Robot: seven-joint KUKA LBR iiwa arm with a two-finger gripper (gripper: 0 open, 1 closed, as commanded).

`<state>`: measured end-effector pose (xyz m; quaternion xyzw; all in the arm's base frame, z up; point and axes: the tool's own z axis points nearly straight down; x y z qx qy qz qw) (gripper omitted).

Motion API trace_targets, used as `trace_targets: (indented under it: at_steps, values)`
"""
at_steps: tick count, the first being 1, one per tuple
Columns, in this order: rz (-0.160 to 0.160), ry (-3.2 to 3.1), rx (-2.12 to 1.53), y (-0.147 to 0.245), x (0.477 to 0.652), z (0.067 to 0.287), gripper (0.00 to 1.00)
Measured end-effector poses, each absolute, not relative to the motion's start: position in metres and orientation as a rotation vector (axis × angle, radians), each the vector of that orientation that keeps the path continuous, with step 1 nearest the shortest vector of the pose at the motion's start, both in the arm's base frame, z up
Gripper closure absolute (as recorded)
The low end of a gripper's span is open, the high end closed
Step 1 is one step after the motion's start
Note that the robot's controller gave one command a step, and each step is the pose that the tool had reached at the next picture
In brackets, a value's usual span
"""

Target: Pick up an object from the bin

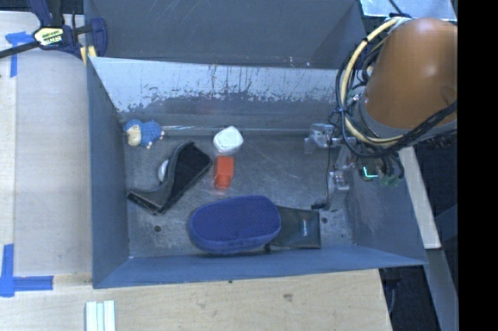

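My gripper (pixel 334 175) hangs at the right side of the bin, low over the floor near the right wall. Just below it lies the black handle end (pixel 298 230) of a blue oval brush (pixel 233 223) that rests along the front wall. Further left, mid-floor, a small orange-red cylinder (pixel 223 172) stands with a white crumpled lump (pixel 228 139) just behind it. Nothing shows between the gripper's parts.
A black angled wedge-shaped thing (pixel 176 177) lies left of the cylinder, with a small white piece (pixel 163 168) beside it. A little blue and yellow toy (pixel 142 133) sits in the back left corner. The arm's orange dome and cables hang over the right rim.
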<state>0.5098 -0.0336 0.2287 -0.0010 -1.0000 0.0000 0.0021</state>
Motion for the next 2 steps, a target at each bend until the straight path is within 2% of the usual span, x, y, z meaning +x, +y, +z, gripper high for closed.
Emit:
trace_targets:
  at_steps: [1, 2]
  values:
    - [-0.002, -3.049, 0.749, -0.0217, 0.5039, 0.0678, 0.00]
    - [0.001, -3.055, 0.749, -0.0222, 0.5058, 0.0706, 1.00]
